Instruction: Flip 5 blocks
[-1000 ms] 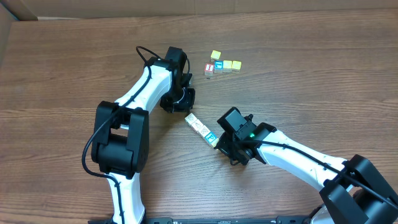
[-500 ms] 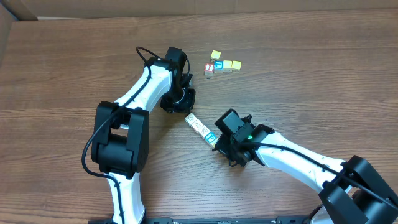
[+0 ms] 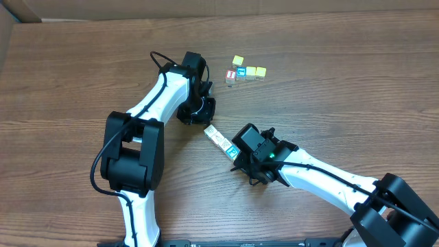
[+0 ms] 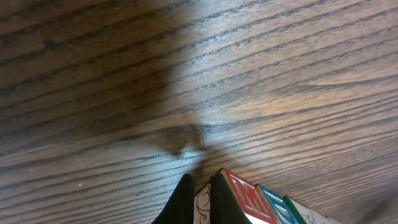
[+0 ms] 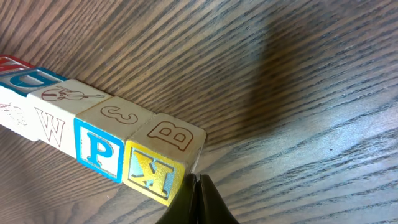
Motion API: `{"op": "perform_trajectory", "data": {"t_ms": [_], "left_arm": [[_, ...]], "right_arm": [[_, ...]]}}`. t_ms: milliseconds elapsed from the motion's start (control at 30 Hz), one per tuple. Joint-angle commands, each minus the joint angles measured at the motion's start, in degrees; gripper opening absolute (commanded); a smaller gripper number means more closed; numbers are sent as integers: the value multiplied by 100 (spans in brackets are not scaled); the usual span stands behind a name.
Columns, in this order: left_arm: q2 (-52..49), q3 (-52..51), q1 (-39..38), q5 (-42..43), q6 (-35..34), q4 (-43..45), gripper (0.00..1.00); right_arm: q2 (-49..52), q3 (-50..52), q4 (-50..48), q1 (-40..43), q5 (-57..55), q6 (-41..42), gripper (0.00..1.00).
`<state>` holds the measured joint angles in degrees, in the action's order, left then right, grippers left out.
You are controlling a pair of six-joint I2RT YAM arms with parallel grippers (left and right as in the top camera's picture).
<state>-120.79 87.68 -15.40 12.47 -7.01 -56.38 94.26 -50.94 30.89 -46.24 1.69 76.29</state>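
Diff vs a second ago: right arm has slid left toward the row's near end. The row [image 3: 221,140], the left arm and the loose cubes [image 3: 245,70] up top haven't moved.

The blocks sit end to end as one straight bar on the table [image 3: 343,103], mid-table between the two arms. Seen from overhead, the long axis runs diagonally from upper left to lower right. The upper-left end points at the left pincer [image 3: 204,120], the lower-right end at the right pincer [image 3: 239,157].

Right wrist view: bar [image 5: 93,134] comes in from the left edge and ends just left of centre.
- End block has a yellow X on the side and B on top.
- Next has a blue P on the side and 3 on top.
- Next has W on the side and a violin on top.
- Red and blue faces follow at the frame edge.

Right pincer [image 5: 196,199] is clenched on nothing, tips right at the X block's outer corner. I can't tell whether they touch it.

Left wrist view: left pincer [image 4: 200,202] is clenched too, gripping nothing. Its tips are against the other end of the bar [image 4: 249,199], where red, blue and green faces show.
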Motion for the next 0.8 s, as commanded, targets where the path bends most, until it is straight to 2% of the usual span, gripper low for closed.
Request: {"op": "perform_trajectory", "data": {"t_ms": [0, 767], "left_arm": [[-59, -50, -39, 114, 127, -20, 4], [-59, -50, -39, 114, 127, -20, 4]], "right_arm": [[28, 37, -22, -55, -96, 50, 4], [28, 181, -293, -70, 57, 192, 4]]}}
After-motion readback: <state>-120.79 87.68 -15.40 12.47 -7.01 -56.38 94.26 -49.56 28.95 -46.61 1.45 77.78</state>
